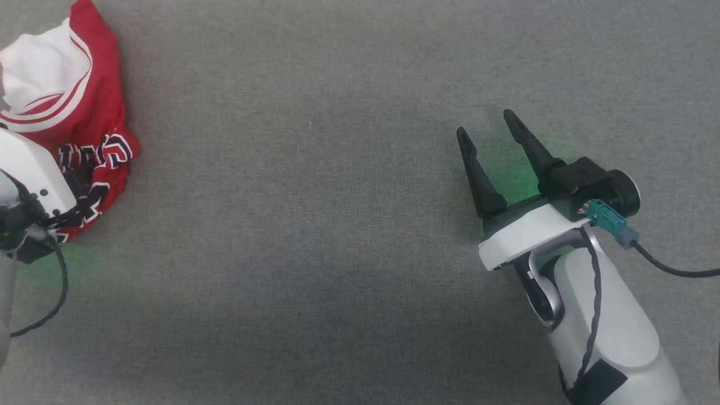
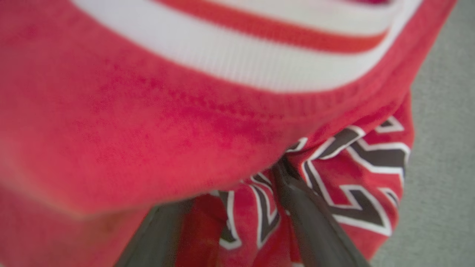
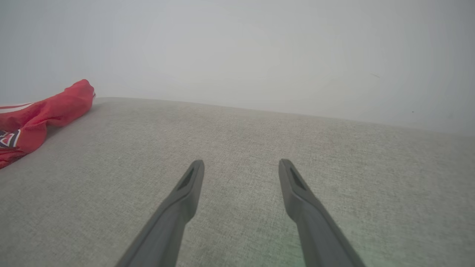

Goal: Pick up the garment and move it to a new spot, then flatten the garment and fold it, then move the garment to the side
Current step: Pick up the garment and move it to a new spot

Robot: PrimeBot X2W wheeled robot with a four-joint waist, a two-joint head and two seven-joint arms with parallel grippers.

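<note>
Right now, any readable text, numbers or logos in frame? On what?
Garment: dark, white-outlined block letters on the crumpled red front. Folds break them up, so no whole word or number can be read.
Right gripper, grey surface: no text.

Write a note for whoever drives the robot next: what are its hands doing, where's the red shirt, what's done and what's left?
Left hand: open, fingers pushed into the garment with red cloth between them, not closed on it.
Right hand: open, holding nothing, over the grey cloth surface.
The garment lies crumpled in a heap at the far left of the head view, with its dark lettering partly showing.
Done: nothing finished; the left hand is at the garment for the pick-up.
Left: grip it, move it to a new spot, flatten, fold, move aside.
</note>
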